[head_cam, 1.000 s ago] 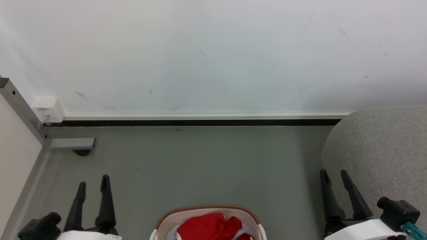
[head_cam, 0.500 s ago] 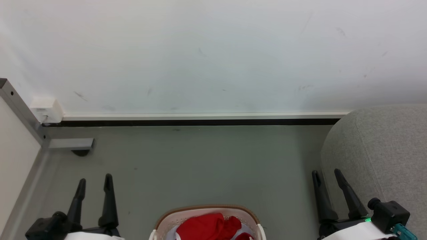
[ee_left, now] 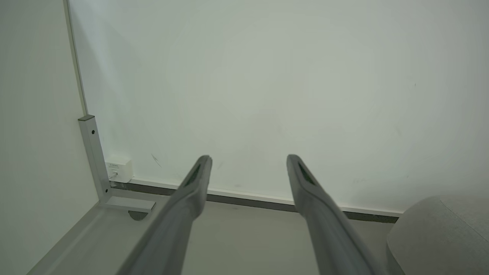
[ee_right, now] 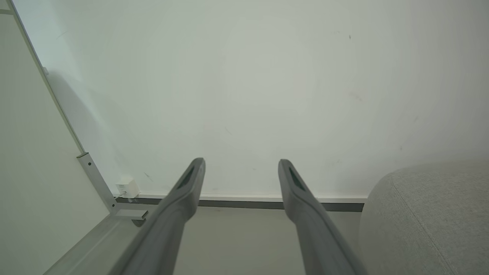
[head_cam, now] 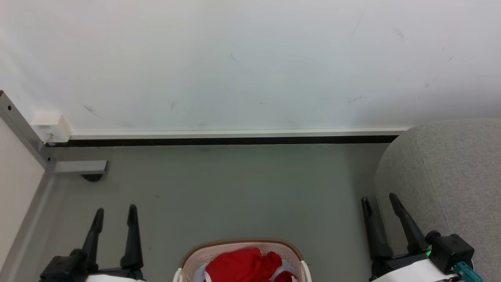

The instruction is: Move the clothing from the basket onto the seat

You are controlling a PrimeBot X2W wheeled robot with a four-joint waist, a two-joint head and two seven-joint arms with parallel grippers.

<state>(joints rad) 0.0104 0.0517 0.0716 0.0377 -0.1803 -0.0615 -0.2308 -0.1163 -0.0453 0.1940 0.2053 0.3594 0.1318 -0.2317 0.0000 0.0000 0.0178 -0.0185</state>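
clothing in the basket, seat off to your right

look at the bottom middle of your head view. the basket (head_cam: 239, 244) stands on the floor (head_cam: 235, 188). it is a rounded cream-white tub with small holes in its wall and a brown rim. you see its far half, and the frame edge cuts off the rest. inside it the clothing (head_cam: 242, 267) lies bunched in a loose, creased heap. it is bright red, with white fabric showing at the heap's left and right edges. to your right, well apart from the basket, is the seat (head_cam: 450, 176). it is large and covered in light grey woven fabric, with a rounded corner turned toward the basket and a stitched seam running down its top. its right side runs out of frame.
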